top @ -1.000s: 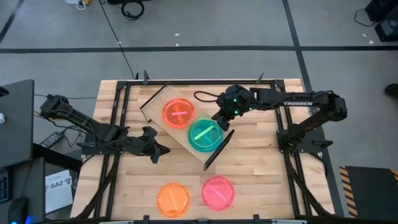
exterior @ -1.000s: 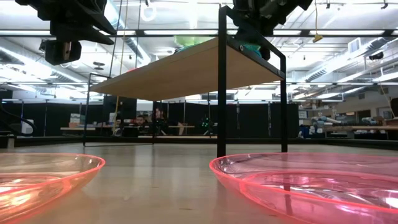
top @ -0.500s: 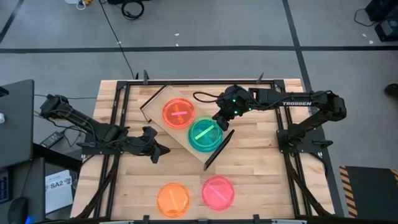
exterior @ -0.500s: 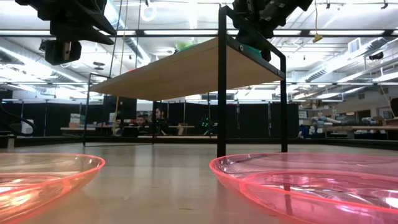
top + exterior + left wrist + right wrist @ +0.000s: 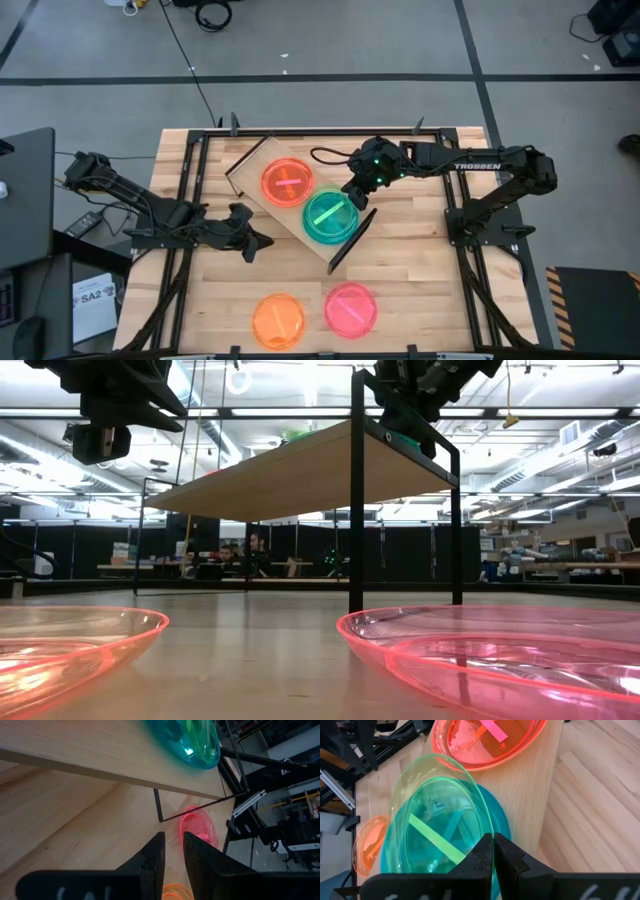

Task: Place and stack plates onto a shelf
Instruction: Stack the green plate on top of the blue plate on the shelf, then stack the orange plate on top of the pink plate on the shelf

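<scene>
Pinching the green plate (image 5: 440, 840) rim, the right gripper (image 5: 493, 851) of the "TROSSEN"-lettered arm (image 5: 478, 166).

Your right hand (image 5: 352, 192) sits over the shelf (image 5: 251, 168): dark end panel (image 5: 352, 240) just below it, green plate (image 5: 330, 216) underneath. Left hand (image 5: 262, 242) has bare tabletop (image 5: 410, 250) ahead; shelf edge close beside.

cyan plate (image 5: 496, 827) (mostly under green)
</scene>
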`<action>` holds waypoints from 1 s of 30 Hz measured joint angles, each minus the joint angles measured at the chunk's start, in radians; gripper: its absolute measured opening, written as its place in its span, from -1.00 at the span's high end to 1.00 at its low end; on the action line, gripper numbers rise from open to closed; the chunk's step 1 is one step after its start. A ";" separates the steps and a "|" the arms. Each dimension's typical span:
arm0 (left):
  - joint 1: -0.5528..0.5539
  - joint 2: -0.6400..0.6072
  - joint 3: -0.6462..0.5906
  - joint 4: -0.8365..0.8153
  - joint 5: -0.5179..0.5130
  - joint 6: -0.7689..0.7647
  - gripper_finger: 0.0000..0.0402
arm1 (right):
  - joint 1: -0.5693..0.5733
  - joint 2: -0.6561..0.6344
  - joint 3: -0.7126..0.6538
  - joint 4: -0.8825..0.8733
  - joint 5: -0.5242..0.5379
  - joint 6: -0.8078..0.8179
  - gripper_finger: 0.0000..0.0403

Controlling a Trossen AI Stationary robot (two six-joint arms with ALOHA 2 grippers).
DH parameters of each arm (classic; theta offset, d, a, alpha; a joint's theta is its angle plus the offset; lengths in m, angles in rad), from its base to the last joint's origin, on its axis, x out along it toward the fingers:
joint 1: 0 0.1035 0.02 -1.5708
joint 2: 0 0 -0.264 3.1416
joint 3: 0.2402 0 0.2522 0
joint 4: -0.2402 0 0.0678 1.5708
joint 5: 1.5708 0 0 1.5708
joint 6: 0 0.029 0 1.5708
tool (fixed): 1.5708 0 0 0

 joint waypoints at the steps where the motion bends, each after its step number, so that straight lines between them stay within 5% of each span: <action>1: 0.000 0.000 0.000 0.000 0.000 0.000 0.62 | 0.000 0.000 0.000 0.000 0.000 0.000 0.91; 30: 0.000 0.000 0.000 0.000 0.000 0.000 0.62 | 0.000 0.000 0.000 0.000 0.002 0.000 0.22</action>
